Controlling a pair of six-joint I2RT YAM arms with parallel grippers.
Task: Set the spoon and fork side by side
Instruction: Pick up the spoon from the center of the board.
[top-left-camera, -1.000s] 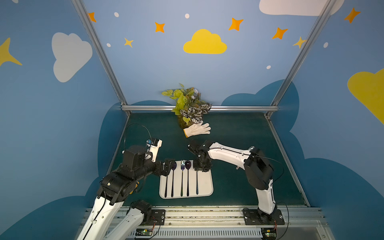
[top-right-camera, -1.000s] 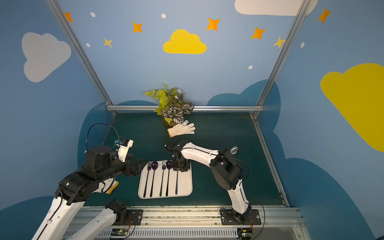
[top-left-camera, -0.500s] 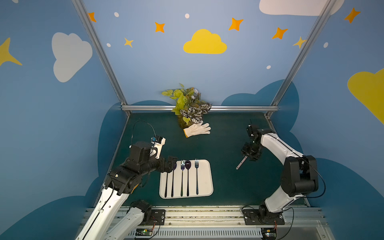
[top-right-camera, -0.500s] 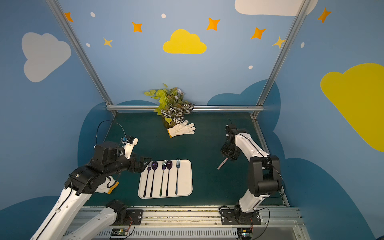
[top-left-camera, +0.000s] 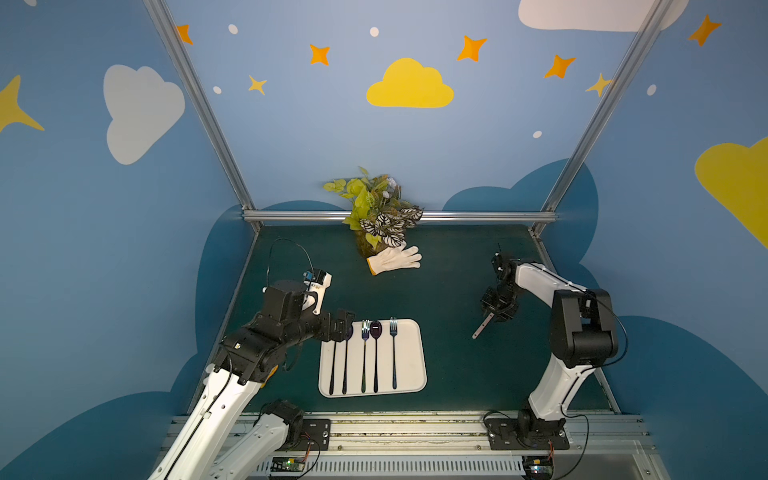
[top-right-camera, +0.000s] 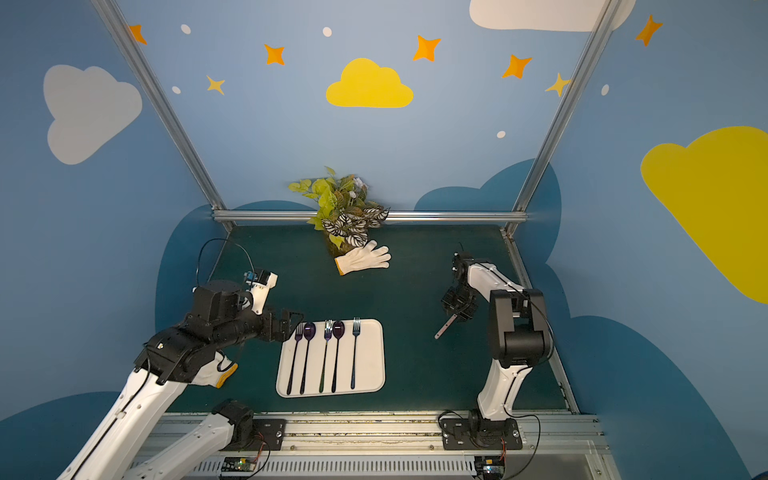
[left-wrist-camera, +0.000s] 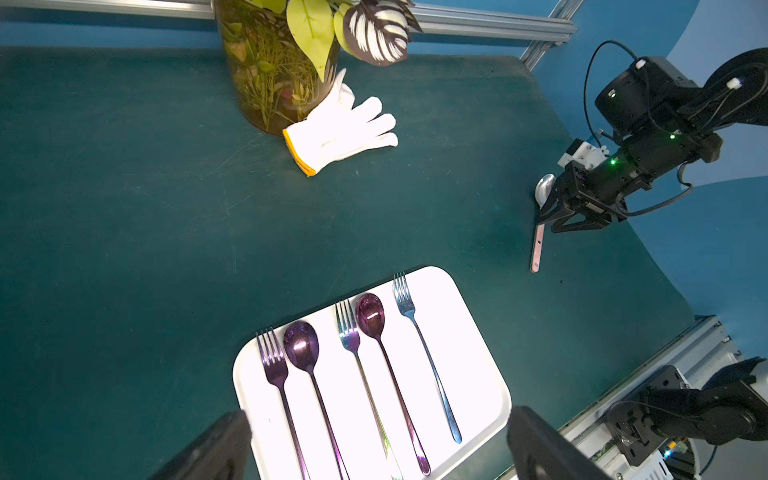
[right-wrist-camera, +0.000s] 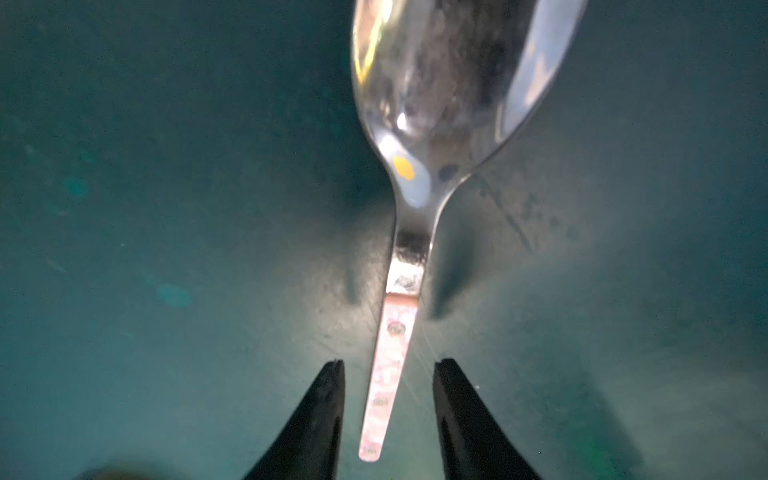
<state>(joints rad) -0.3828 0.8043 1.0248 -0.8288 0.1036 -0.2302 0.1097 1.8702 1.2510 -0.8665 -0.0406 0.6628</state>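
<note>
Though spoon (top-left-camera: 482, 328) lies outside, tray (top-left-camera: 409, 357) holds five utensils (top-left-camera: 375, 361).

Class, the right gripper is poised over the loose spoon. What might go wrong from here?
The right gripper straddles the flat-lying spoon without touching it; closing off-centre might pivot or drop it. On the tray, the free strip between the last fork and the rim is slim, so placing may nudge that fork.

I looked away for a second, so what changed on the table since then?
The right end effector swung from the tray out to the right and now straddles the pink-handled spoon on the mat, jaws open, nothing gripped. The left end effector, the cutlery on the tray, the glove and the plant stayed put.
</note>
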